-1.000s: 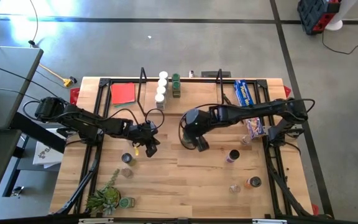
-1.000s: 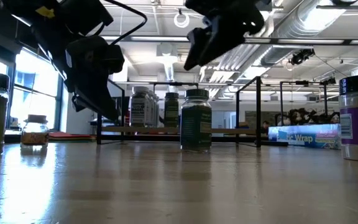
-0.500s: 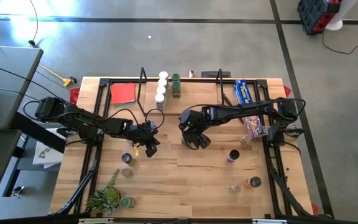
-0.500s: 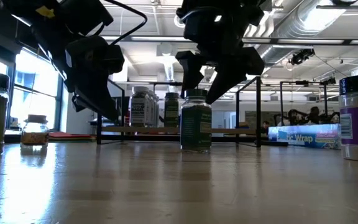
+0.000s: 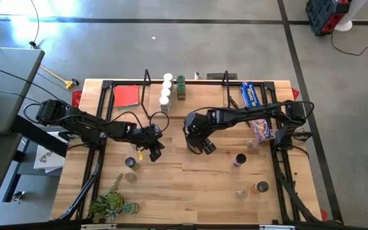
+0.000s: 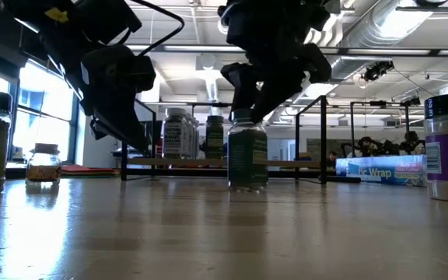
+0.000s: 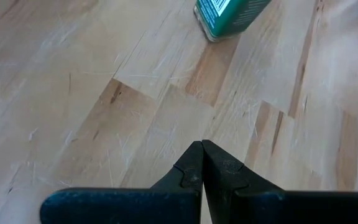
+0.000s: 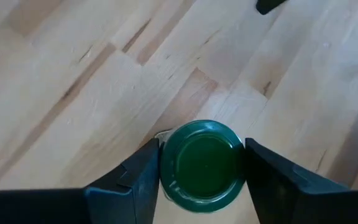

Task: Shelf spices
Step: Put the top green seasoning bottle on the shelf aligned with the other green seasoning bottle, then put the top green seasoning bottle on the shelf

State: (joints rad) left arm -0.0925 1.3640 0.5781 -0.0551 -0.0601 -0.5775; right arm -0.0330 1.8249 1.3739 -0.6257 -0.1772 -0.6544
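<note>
Worktop (image 5: 190,191) of pale wood carries everything here, with the shelf (image 5: 147,80) at its far edge already holding a short row of spices (image 5: 165,92), while other jars stand loose nearer the front, one purple-labelled (image 5: 239,160) to the right. The left arm lies across the worktop's left half, its hand (image 7: 201,163) pinched fully shut on nothing and hanging just above bare wood, a green-labelled jar (image 7: 229,15) standing a little way ahead of it. The right arm reaches in toward the middle, and its hand (image 8: 202,165) is where things have changed: a second ago it was higher up above the green-lidded jar (image 8: 202,163), half a second ago it stood over that jar with fingers spread wide, and now the fingers (image 8: 143,171) have drawn in to either side of the lid. The near finger looks to be touching the lid's edge; whether the other has met it I cannot tell, so the grip seems to be closing rather than set. The jar (image 6: 247,159) stands upright on the wood, well short of the shelf. My reading is that the pick is nearly made, and a lift and carry to the shelf's open space would follow.
</note>
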